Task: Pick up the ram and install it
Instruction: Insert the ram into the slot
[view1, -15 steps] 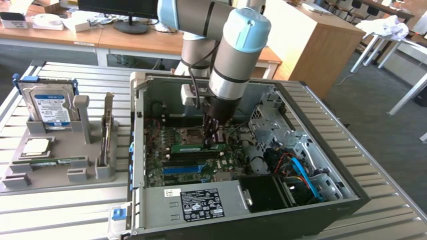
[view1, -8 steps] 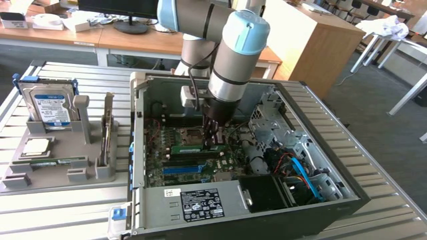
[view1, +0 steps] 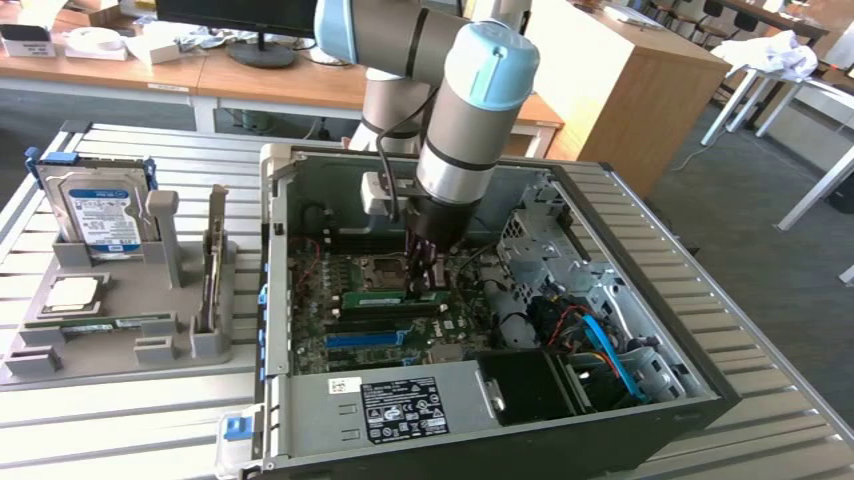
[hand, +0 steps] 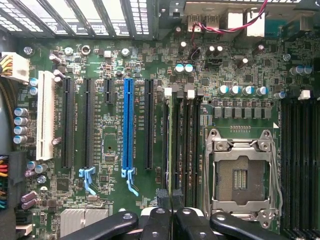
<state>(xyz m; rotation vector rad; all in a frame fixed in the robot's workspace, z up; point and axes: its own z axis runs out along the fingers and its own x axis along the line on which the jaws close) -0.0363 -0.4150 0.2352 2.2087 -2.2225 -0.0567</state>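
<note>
Your gripper (view1: 424, 288) is down inside the open computer case (view1: 694, 400), its jaws drawn narrow and closed on the ram (view1: 380, 296). In the exterior view you see the ram as 1 thin green stick lying level under the fingertips, at the memory slots just beside the processor socket (view1: 378, 268). Whether it is fully seated in its slot you cannot tell.

In the wrist view your gripper (hand: 171, 197) has its black fingers (hand: 159, 220) pressed close together, and the ram (hand: 172, 150) shows edge-on as a thin line running away from them along the dark memory slots. The empty processor socket (hand: 240, 175), with its metal frame, sits just beside those slots. On the other side of them, the blue expansion slot (hand: 128, 125) stands among the black slots on the green motherboard (hand: 110, 145).

Toward the exterior view's left, on the slatted metal table (view1: 107, 420), you have a grey holder (view1: 120, 350). The silver hard drive (view1: 100, 215) stands upright in it, and the square processor chip (view1: 74, 292) lies flat in front of the drive, both well apart from the gripper.
</note>
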